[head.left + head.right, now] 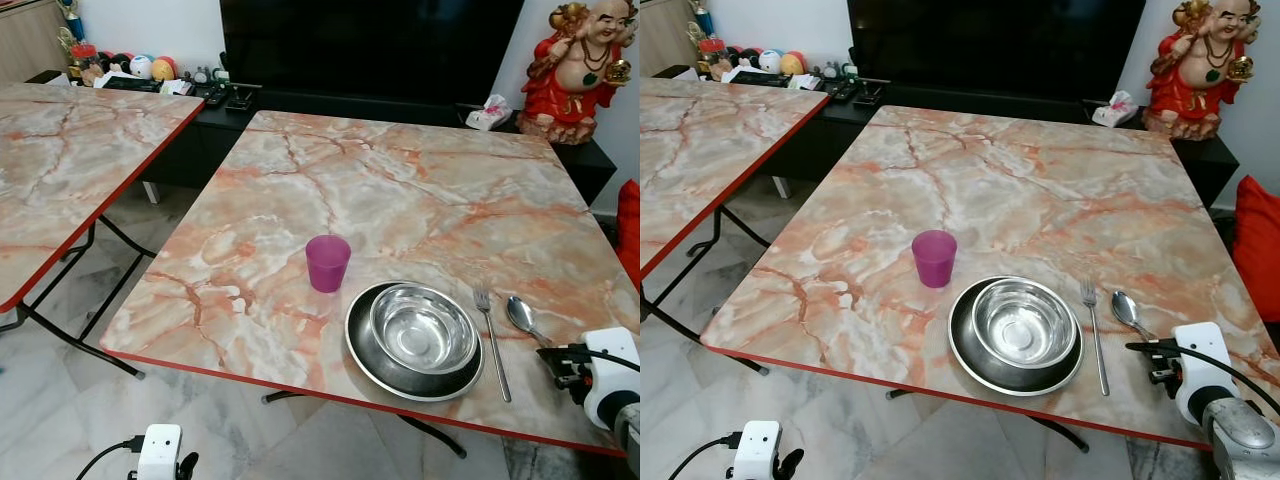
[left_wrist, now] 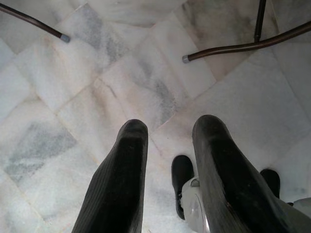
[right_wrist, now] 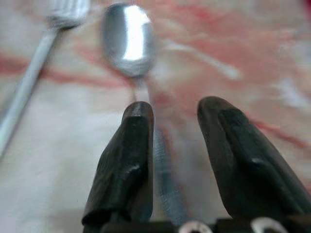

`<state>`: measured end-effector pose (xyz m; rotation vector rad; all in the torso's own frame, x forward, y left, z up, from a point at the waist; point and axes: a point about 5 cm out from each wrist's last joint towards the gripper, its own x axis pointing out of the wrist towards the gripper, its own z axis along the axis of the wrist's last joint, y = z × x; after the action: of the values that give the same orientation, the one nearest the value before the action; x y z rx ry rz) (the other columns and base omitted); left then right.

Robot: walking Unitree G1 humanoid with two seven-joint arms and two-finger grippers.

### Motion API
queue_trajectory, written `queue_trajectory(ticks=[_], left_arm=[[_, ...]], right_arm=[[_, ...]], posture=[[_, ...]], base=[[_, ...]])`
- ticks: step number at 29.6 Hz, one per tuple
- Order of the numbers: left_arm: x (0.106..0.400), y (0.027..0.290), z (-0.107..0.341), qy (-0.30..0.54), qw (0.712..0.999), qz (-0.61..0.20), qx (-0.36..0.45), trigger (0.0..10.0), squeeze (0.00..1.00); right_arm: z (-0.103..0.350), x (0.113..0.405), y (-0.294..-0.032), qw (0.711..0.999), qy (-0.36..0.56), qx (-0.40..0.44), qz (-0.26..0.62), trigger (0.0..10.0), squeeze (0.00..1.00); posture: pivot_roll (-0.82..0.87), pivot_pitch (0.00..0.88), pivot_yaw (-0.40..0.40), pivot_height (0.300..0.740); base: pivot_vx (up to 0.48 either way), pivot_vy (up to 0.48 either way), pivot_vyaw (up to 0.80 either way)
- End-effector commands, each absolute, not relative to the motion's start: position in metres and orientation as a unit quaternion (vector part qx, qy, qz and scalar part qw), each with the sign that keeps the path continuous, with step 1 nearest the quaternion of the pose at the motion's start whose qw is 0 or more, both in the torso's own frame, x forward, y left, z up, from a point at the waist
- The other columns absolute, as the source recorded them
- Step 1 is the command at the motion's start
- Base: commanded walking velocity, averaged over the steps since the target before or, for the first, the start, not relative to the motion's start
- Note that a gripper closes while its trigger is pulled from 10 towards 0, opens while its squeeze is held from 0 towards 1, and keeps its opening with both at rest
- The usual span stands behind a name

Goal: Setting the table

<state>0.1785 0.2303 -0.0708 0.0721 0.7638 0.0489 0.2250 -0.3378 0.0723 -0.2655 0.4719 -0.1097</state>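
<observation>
On the marble table [image 1: 400, 190] stand a purple cup [image 1: 328, 262] and a steel bowl [image 1: 422, 328] set inside a dark steel plate [image 1: 362, 350]. To the right of the plate lie a fork [image 1: 492, 340] and a spoon [image 1: 521, 314]. My right gripper [image 3: 172, 116] is low over the table's front right corner, open. The spoon's handle [image 3: 160, 160] lies on the table between its fingers, close to one fingertip [image 3: 138, 116]. My left gripper [image 2: 170, 131] hangs open below the table edge over the floor, holding nothing.
A second marble table [image 1: 70, 150] stands to the left, with a floor gap between. Behind are a black TV [image 1: 370, 45] on a low cabinet, a red statue [image 1: 575, 70] and a tissue pack [image 1: 488, 112]. Black table legs [image 2: 233, 48] rest on the marble floor.
</observation>
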Motion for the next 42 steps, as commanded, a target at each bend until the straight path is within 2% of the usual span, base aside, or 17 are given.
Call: queue_trajectory(ticks=[1, 15, 42], left_arm=[[0.175, 0.23, -0.073, 0.378, 0.925, 0.025, 0.033, 10.0, 0.0], [0.18, 0.226, -0.071, 0.369, 0.929, 0.022, 0.032, 10.0, 0.0], [0.19, 0.222, -0.065, 0.338, 0.94, 0.015, 0.034, 10.0, 0.0]], right_arm=[[0.085, 0.223, -0.357, 0.958, 0.222, -0.154, -0.095, 10.0, 0.0], [0.074, 0.188, -0.381, 0.938, 0.282, -0.183, -0.08, 10.0, 0.0], [0.062, 0.193, -0.353, 0.936, 0.306, -0.175, 0.014, 10.0, 0.0]], posture=[[0.06, 0.0, -0.036, 0.74], [0.05, 0.0, -0.033, 0.74], [0.06, 0.0, -0.033, 0.74]], base=[[0.0, 0.0, 0.0], [0.0, 0.0, 0.0], [0.0, 0.0, 0.0]])
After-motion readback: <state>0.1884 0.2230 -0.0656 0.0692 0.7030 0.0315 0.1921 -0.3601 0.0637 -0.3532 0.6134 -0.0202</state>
